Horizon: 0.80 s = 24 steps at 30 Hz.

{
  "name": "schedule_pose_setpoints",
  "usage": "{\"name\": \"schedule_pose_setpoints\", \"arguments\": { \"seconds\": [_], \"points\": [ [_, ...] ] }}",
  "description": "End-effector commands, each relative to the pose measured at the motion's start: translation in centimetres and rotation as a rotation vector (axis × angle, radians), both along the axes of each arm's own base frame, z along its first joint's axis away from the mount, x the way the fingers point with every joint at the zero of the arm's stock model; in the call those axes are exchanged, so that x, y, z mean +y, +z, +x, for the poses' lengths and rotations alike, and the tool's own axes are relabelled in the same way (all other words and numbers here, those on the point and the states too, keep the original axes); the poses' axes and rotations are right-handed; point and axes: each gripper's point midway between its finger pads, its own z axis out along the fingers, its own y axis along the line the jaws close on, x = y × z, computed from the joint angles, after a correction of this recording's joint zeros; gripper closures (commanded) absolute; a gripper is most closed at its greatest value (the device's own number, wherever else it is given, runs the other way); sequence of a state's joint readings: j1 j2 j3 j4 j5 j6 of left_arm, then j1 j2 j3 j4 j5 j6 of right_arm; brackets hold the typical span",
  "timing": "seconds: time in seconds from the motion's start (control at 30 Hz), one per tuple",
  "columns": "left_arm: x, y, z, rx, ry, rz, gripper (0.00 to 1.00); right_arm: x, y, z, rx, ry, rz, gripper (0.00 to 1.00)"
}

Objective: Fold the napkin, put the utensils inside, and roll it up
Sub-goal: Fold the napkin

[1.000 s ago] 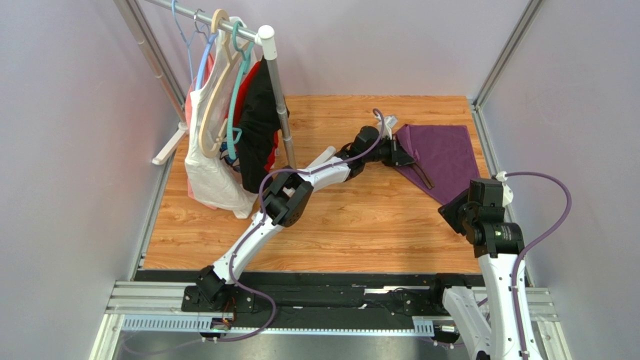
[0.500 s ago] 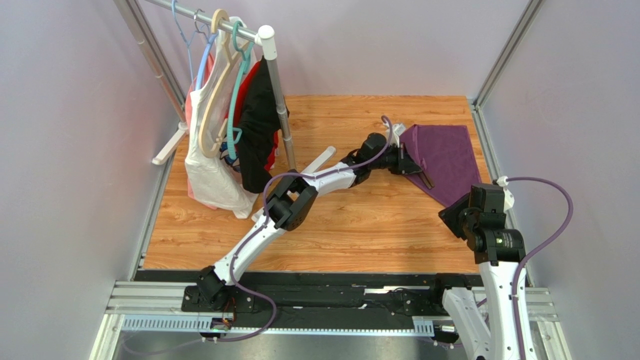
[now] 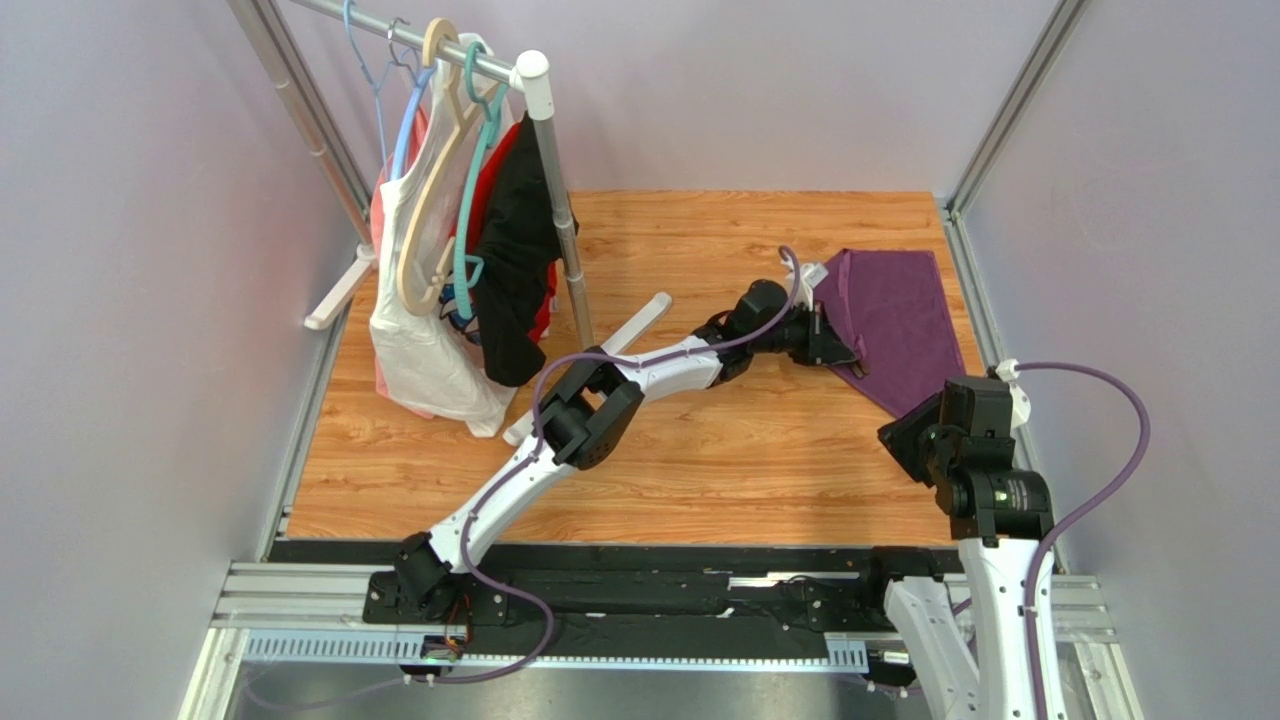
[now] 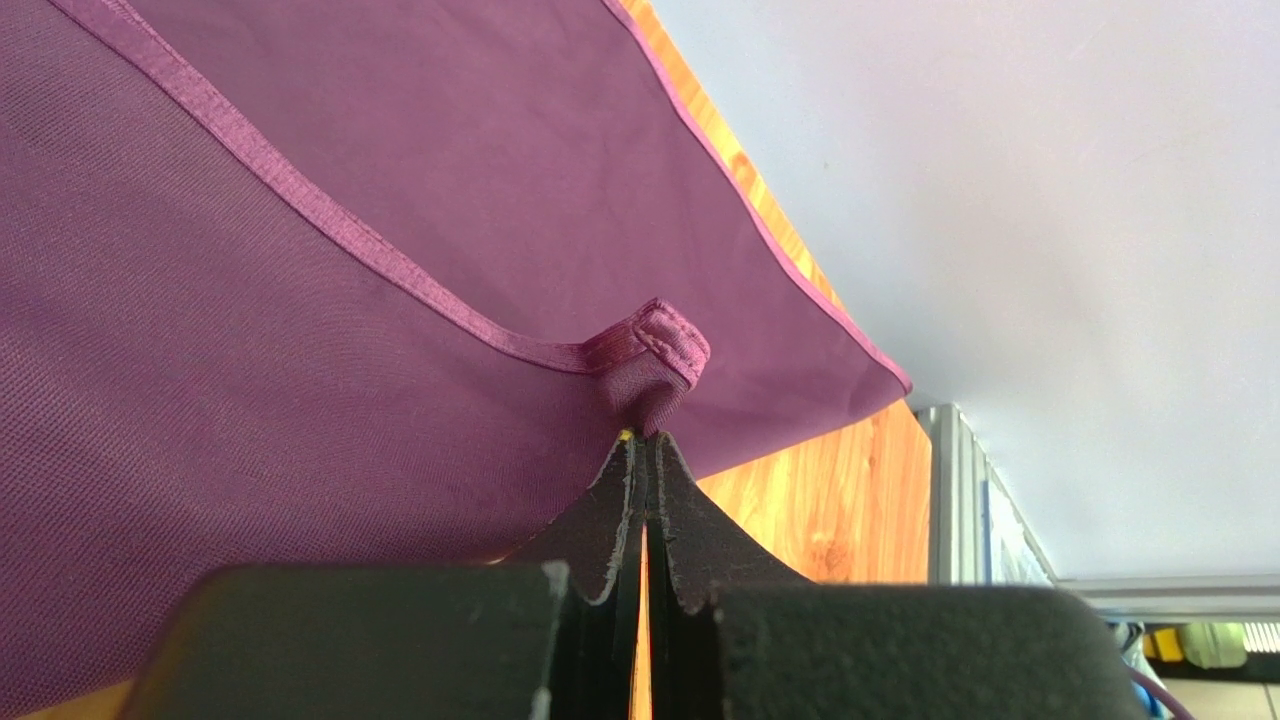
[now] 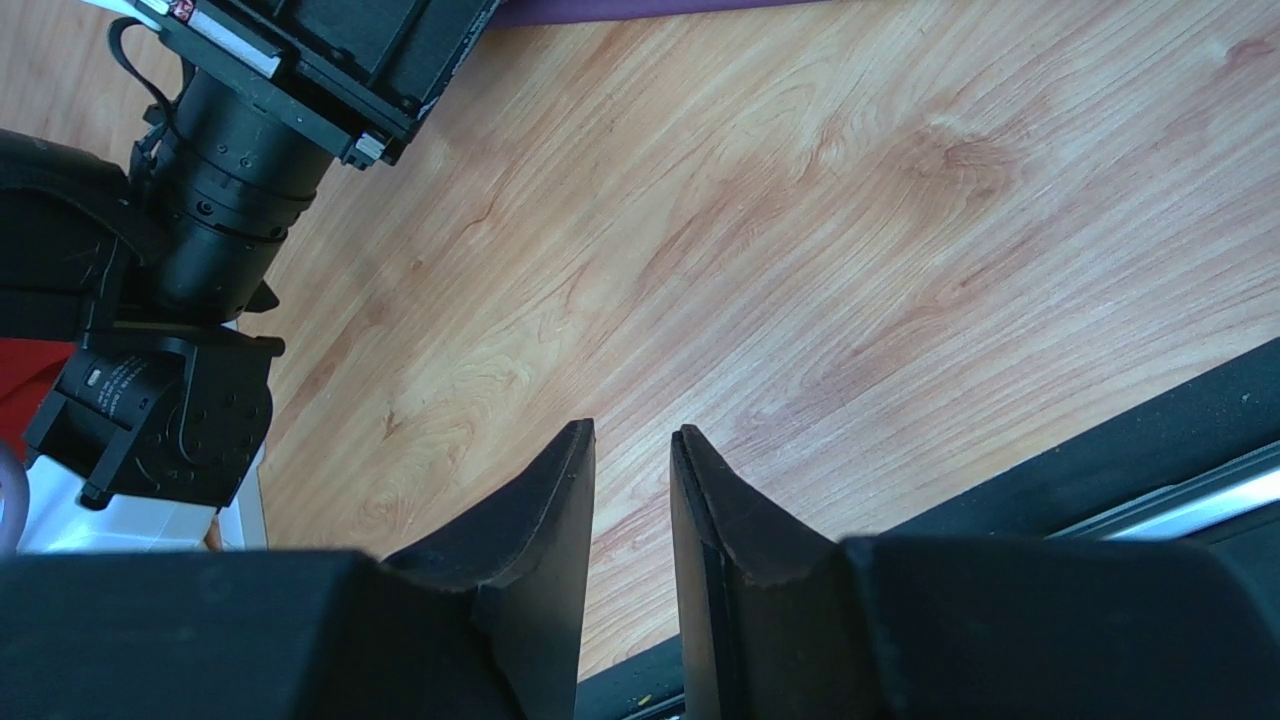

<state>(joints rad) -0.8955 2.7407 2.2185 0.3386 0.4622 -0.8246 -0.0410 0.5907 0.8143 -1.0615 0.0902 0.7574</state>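
Moving right since a second ago, the left gripper (image 4: 643, 444) is pinching a corner of the napkin (image 4: 301, 330) tight; the right gripper (image 5: 631, 438) is hovering slightly open, empty.

The napkin (image 3: 909, 315) lies on the bench (image 3: 721, 450) in its far right corner, close beside the right wall. The left arm (image 3: 631, 368) stretches from the near left diagonally across the bench to the napkin's left edge. There a fold of that edge sits pinched between the tips of the left end effector (image 4: 643, 447), with the rest of the cloth spread behind and to the left of the tips in the wrist view. The right end effector (image 5: 634, 435) hangs over bare bench in front of the napkin's near corner, apart from it. The rack (image 3: 544, 165) stands at the far left with garments (image 3: 436, 315) hanging on it, well apart from the napkin.
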Motion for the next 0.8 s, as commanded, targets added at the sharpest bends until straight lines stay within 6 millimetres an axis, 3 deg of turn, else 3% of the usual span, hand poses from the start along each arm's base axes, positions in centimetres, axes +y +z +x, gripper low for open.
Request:
{"name": "schedule_pose_setpoints", "arguments": {
  "seconds": [0.0, 0.33, 0.77],
  "points": [
    [-0.8, 2.7, -0.2, -0.049, 0.004, -0.053, 1.00, 0.1, -0.3, -0.8, 0.012, 0.016, -0.006, 0.71],
    [-1.8, 2.3, 0.1, -0.070, 0.033, -0.039, 1.00, 0.0, 0.0, -1.7, 0.005, 0.016, -0.013, 0.71],
    [-2.5, 2.1, -1.3, -0.068, 0.008, -0.036, 1.00, 0.0, -0.2, -2.3, 0.007, 0.015, -0.014, 0.71]
  ]
}}
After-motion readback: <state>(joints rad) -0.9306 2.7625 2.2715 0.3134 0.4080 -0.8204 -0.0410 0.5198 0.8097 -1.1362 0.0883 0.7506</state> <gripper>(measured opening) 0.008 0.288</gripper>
